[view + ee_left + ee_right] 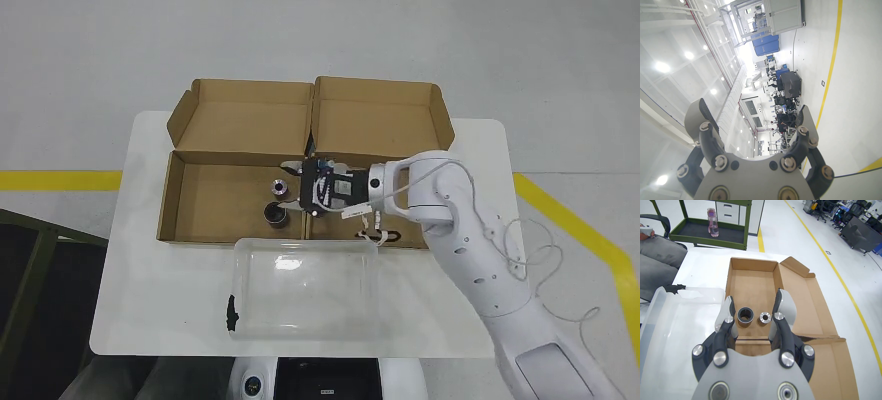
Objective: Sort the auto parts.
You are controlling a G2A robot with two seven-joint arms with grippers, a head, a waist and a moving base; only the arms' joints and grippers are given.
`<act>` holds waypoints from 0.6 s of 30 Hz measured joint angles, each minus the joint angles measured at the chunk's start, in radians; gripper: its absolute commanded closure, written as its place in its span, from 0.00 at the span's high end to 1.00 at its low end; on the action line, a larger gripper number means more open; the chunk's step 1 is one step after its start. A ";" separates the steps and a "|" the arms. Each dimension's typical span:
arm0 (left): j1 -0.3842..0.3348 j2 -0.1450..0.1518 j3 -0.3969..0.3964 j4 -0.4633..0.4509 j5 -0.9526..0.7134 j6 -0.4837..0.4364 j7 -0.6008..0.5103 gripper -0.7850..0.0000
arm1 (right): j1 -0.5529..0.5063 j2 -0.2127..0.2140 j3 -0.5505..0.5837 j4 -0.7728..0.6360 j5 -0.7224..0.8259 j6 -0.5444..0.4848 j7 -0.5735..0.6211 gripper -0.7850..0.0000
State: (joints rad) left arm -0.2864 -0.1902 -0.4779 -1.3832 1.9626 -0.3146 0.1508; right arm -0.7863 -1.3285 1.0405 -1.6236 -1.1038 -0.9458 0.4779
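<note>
Two metal auto parts stand upright in the left cardboard box (200, 205): a dark bearing sleeve (273, 212) (745, 315) and a smaller silver bushing (277, 185) (764, 318). My right gripper (288, 187) (755, 295) is half open high above that box, beside its dividing wall. Both parts lie well below its fingers (730, 306), and it holds nothing. My left gripper (753, 105) is open and empty, pointing away into the room.
A second cardboard box (400, 225) adjoins on the right, under the right arm, and both lids (310, 120) lie open at the back. A clear plastic bin (305, 285) (668, 321) with a black tape patch stands at the table's front edge.
</note>
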 measured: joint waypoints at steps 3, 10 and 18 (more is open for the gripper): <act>0.000 0.000 0.000 0.000 0.000 0.000 0.000 1.00 | -0.055 0.019 0.076 -0.058 0.004 0.008 0.003 0.52; 0.000 0.000 0.000 0.000 0.000 0.000 0.000 1.00 | -0.183 0.056 0.230 -0.160 0.027 0.016 -0.003 0.52; 0.000 0.000 0.000 0.000 0.000 0.000 0.000 1.00 | -0.316 0.089 0.389 -0.219 0.033 0.022 -0.051 0.53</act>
State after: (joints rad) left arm -0.2864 -0.1902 -0.4779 -1.3832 1.9626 -0.3146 0.1508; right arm -1.1025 -1.2398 1.4297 -1.8425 -1.0706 -0.9236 0.4266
